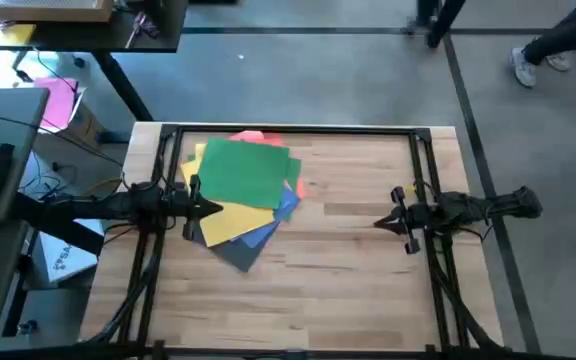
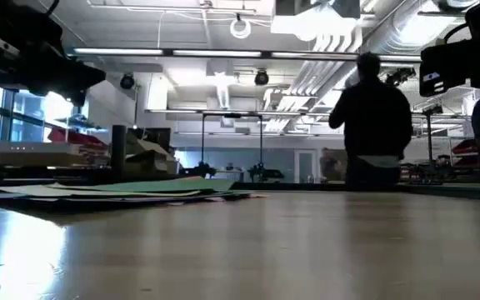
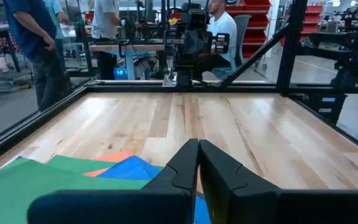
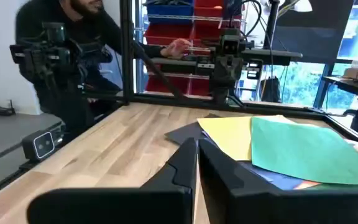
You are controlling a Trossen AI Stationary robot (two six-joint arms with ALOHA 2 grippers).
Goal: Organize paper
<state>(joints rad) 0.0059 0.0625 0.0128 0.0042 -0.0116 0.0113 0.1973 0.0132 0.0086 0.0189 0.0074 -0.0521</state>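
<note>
Your loose pile of thin coloured paper sheets (image 1: 243,200) lies fanned out on the left half of the pale wooden table (image 1: 348,270), green on top, with yellow, blue, orange and dark grey corners poking out at different angles. Nothing is squared up yet, so I judge you are at the very start.

Your left gripper (image 1: 211,209) hovers at the pile's left edge with its fingers pressed together and nothing between them. Your right gripper (image 1: 381,223) waits well apart from the sheets, over bare wood, likewise closed and empty.

To do this step well, part the left fingers a little before you descend, and come down on an exposed corner such as the dark grey sheet (image 1: 230,250) near the front, not on the middle of the green sheet (image 1: 250,172). Thin paper will likely slide, not lift, so bring the right gripper over to pin the stack while you pull one sheet free.
</note>
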